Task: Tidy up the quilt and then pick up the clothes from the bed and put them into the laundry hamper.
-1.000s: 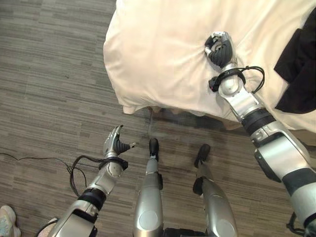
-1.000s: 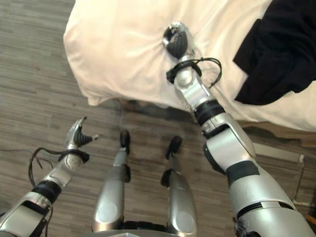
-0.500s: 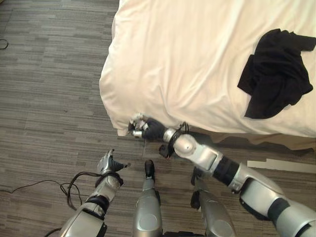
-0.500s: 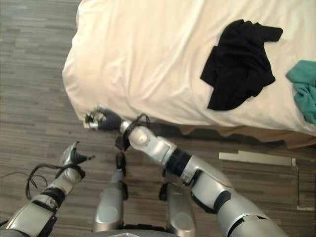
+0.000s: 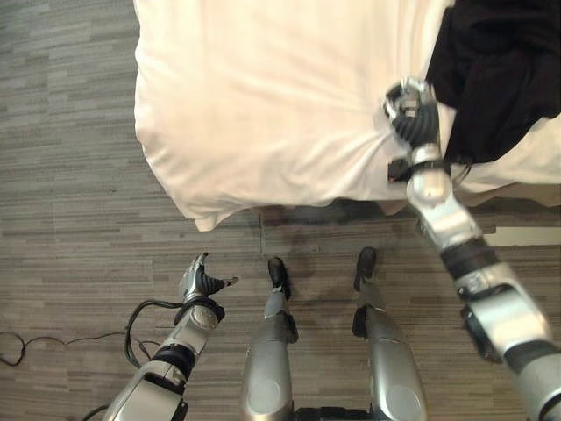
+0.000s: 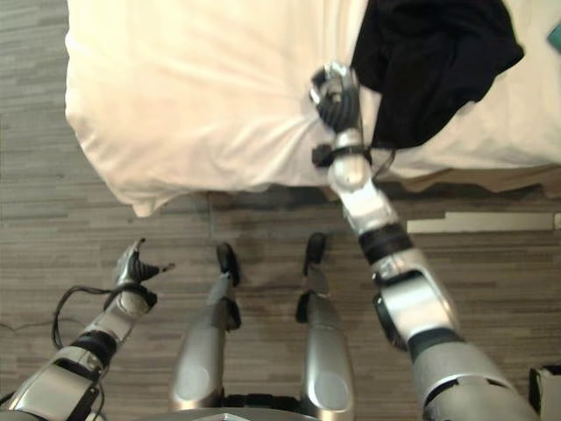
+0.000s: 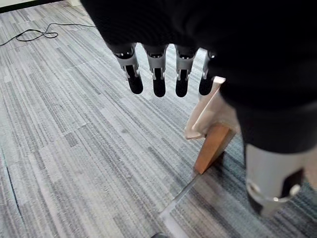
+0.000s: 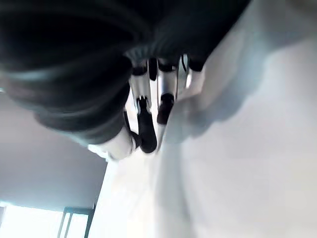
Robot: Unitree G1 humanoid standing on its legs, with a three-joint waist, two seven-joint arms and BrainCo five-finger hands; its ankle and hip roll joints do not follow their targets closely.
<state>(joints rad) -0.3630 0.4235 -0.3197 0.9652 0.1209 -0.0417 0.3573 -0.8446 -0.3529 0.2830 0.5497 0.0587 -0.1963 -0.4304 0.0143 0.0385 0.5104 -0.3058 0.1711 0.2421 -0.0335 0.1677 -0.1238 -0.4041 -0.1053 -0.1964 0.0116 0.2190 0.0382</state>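
Note:
A cream quilt (image 5: 263, 96) covers the bed, with one corner (image 5: 203, 217) hanging over the front edge. A black garment (image 5: 500, 70) lies crumpled on it at the right. My right hand (image 5: 412, 112) rests on the quilt just left of the black garment, its fingers (image 8: 146, 130) curled into the cloth. Creases in the quilt run together at this hand. My left hand (image 5: 200, 281) hangs low over the floor, well short of the bed, with its fingers (image 7: 154, 74) straight and nothing in them.
Grey plank floor (image 5: 79, 202) lies in front of and left of the bed. A wooden bed leg (image 7: 213, 146) stands under the quilt's corner. A white strip (image 6: 478, 224) lies on the floor at the right. A sliver of teal cloth (image 6: 556, 35) shows at the bed's far right.
The camera has shifted. My right hand has gone from the quilt's hanging front corner up onto the bed, beside the black garment. The left hand has stayed low.

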